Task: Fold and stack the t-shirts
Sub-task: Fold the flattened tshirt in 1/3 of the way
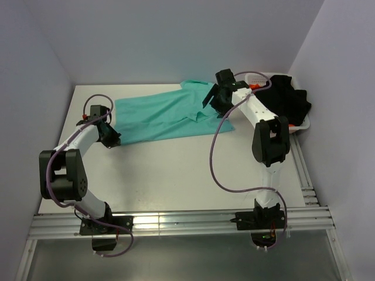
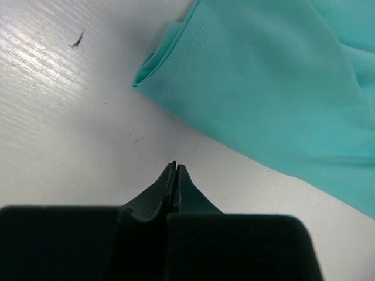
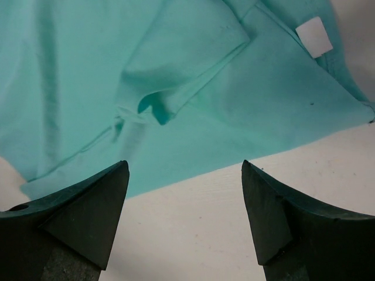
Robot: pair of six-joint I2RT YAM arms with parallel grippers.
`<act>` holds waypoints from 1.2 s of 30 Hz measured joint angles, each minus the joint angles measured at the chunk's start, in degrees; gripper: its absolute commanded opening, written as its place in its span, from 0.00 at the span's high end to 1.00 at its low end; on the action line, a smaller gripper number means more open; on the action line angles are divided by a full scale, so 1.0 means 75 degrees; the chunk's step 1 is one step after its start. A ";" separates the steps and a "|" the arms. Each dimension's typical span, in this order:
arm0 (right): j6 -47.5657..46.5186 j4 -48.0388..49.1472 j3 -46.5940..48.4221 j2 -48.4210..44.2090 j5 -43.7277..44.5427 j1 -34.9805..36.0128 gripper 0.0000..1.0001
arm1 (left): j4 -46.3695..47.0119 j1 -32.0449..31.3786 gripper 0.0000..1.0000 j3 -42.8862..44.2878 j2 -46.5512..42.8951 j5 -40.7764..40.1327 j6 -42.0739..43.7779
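Currently: left claw (image 2: pixel 176 168) shut, empty; right claw (image 3: pixel 184 165) wide open, empty, over teal t-shirt (image 1: pixel 170 114). You risk pinching one layer, bunching it.

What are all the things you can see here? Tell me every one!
teal shirt: one, teal-green, spread out on the far part of the table
label: one, white, at the teal shirt's neck
black cloth: one heap, black, in the basket
basket: one, white, far right corner of the table
table: one, white, under everything
left arm and right arm: two, white and black, bases at the near edge
left gripper: one, black, shut, over bare table beside the teal shirt's left edge
right gripper: one, black, open, over the teal shirt's right end
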 measured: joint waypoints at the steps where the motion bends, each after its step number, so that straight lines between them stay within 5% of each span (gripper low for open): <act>1: -0.0012 -0.0052 -0.0099 -0.0009 0.0067 0.0023 0.16 | 0.0041 -0.0003 1.00 -0.0015 0.0041 0.0015 0.0003; 28: 0.0627 -0.0096 0.2477 0.2702 0.0160 0.0137 0.25 | 0.0166 0.0029 1.00 -0.0749 -0.0041 0.0052 0.0309; 31: 0.0641 -0.0076 0.2477 0.2734 0.0160 0.0137 0.41 | 0.0184 0.0099 1.00 -0.0749 -0.0041 0.0052 0.0361; 32: 0.0659 -0.0070 0.2477 0.2739 0.0163 0.0137 0.58 | 0.0189 0.0117 1.00 -0.0749 -0.0041 0.0052 0.0373; 34: 0.0673 -0.0038 0.2483 0.2769 0.0157 0.0137 0.70 | 0.0192 0.0152 1.00 -0.0749 -0.0041 0.0052 0.0417; 36: 0.0714 -0.0026 0.2535 0.2844 0.0160 0.0137 0.95 | 0.0219 0.0166 1.00 -0.0752 -0.0041 0.0052 0.0423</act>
